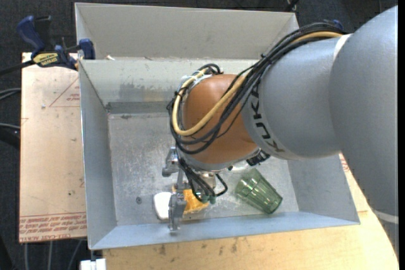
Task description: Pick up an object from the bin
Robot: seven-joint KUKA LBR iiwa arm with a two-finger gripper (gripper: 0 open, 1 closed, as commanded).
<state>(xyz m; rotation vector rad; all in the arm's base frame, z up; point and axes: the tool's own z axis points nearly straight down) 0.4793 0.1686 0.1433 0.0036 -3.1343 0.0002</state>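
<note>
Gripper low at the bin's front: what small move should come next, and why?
Probably a slight shift toward the white thing: the gripper sits low by the bin front wall, right beside it, with a yellow-orange thing on its other side and the green cup lying apart. Whether anything is already gripped is unclear.

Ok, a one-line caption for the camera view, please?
Tool low in the bin, white piece and yellow piece beside it; green cup nearby.

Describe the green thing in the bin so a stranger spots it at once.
In the grey bin, look along the near wall. Right of the gripper lies a green cup on its side. It alone is see-through; the white thing and yellow thing are not.
</note>
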